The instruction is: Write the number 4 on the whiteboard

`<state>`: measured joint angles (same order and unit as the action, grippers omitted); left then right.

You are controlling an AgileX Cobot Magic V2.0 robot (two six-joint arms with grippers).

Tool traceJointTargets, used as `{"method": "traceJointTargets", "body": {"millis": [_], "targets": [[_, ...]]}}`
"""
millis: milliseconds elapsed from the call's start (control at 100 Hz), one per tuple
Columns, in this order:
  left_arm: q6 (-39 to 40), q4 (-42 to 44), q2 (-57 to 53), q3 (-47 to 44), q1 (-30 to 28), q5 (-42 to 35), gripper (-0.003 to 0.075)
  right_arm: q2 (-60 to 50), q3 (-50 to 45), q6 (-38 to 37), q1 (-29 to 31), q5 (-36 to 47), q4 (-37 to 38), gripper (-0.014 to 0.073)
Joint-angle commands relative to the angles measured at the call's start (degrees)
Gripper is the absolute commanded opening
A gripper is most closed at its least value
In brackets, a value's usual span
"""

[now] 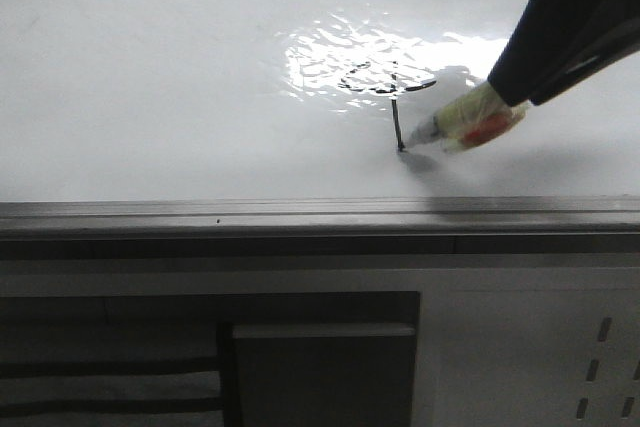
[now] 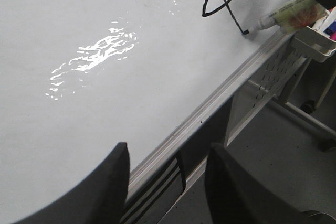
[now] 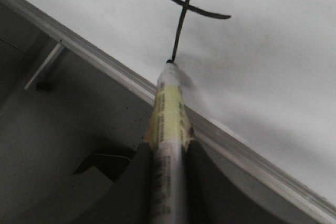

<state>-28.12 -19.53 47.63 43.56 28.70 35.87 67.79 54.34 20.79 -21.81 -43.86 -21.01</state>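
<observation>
Right end effector [image 3: 167, 182] clamps a taped marker [image 3: 168, 114], tip on the glossy whiteboard [image 1: 150, 77].

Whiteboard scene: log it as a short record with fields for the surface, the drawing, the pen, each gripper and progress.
surface: large glossy white whiteboard with a grey metal edge rail
drawing: thin black marker number 4, its long tail ending near the rail
pen: yellow-labelled marker with a black tip, tip on the board at the tail's end
right gripper: shut on the marker
left gripper: open, empty, over the board's edge away from the drawing
progress: the 4 looks complete; the tip is not lifted
</observation>
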Motion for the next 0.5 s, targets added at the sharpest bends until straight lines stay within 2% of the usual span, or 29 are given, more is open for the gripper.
{"method": "traceJointTargets", "body": {"millis": [0, 80, 190, 240, 490], "targets": [[-1.3, -0.8, 0.6, 2.3, 0.2, -2.9, 0.0311, -4.0, 3.5, 2.6, 0.0, 1.9, -1.1, -0.0015], [-5.8, -1.5, 2.8, 4.8, 1.7, 1.2, 0.0311, -7.1, 5.0, 9.2, -0.6, -0.7, -1.5, -0.0015], [-14.3, -4.5, 7.5, 8.4, 5.7, 5.8, 0.0311, -11.1, 5.6, 26.2, -2.6, -7.0, -1.7, -0.0015], [-18.0, -5.9, 9.7, 10.0, 7.9, 6.2, 0.0311, -12.5, 5.6, 31.5, -3.5, -9.3, -1.7, -0.0015], [-24.1, -6.6, 21.7, 19.2, 17.8, 4.8, 0.0311, -14.2, 5.6, 36.3, -4.6, -9.8, -1.6, -0.0015]]}}
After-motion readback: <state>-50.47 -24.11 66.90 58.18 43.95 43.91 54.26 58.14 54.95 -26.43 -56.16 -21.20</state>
